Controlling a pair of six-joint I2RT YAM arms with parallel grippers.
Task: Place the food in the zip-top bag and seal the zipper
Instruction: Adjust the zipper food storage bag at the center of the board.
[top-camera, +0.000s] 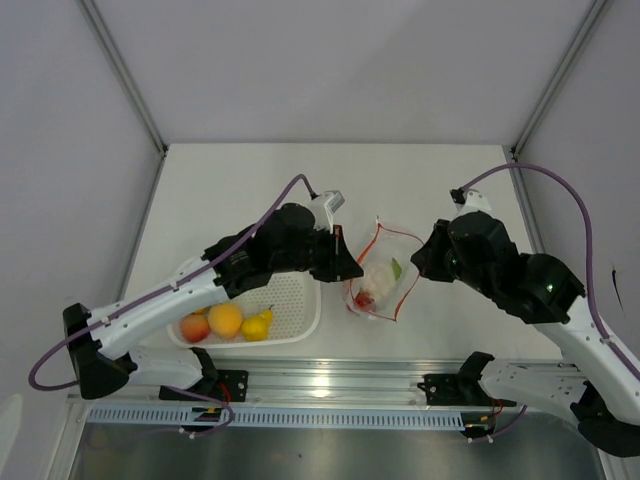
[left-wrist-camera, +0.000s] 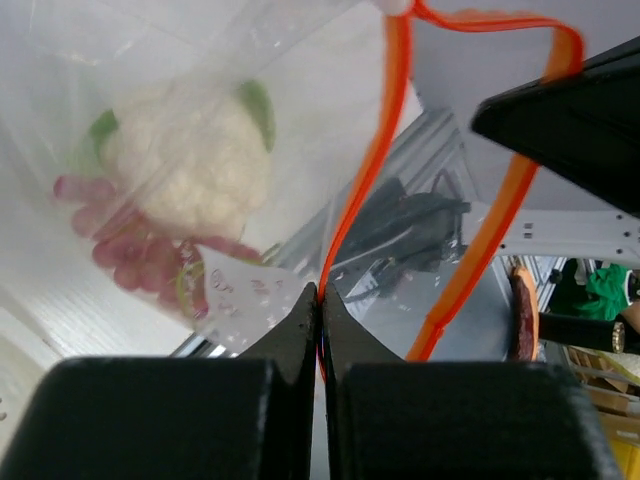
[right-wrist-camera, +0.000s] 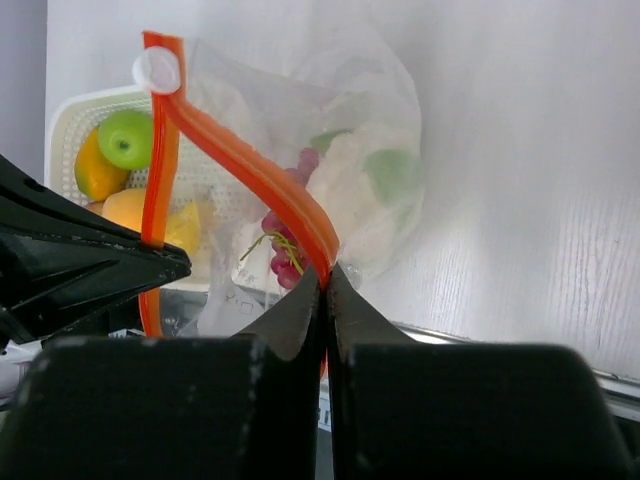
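Both hands are on the small clear floppy zip-top bag (top-camera: 383, 272), sitting mid-bench (top-camera: 230, 190). Our left hand (left-wrist-camera: 320, 300) is clenched on one lip of the thin red-orange zipper strip (left-wrist-camera: 375, 170) from the bag's 9 o'clock side. The right hand (right-wrist-camera: 325, 285) is pinched shut on the other lip from 3 o'clock. Looks like we're spreading the mouth so stuff can drop in.

The white cauliflower-like lump (left-wrist-camera: 190, 170) and dark red grape bunch (left-wrist-camera: 120, 250) are already inside. The round orange fruit (top-camera: 225, 320), yellow fruit (top-camera: 255, 327) and green apple (right-wrist-camera: 127, 138) sit in the white slotted plastic basket (top-camera: 300, 300) at the bag's 8 o'clock. Snag, we reckon: neither hand is free to fetch them.
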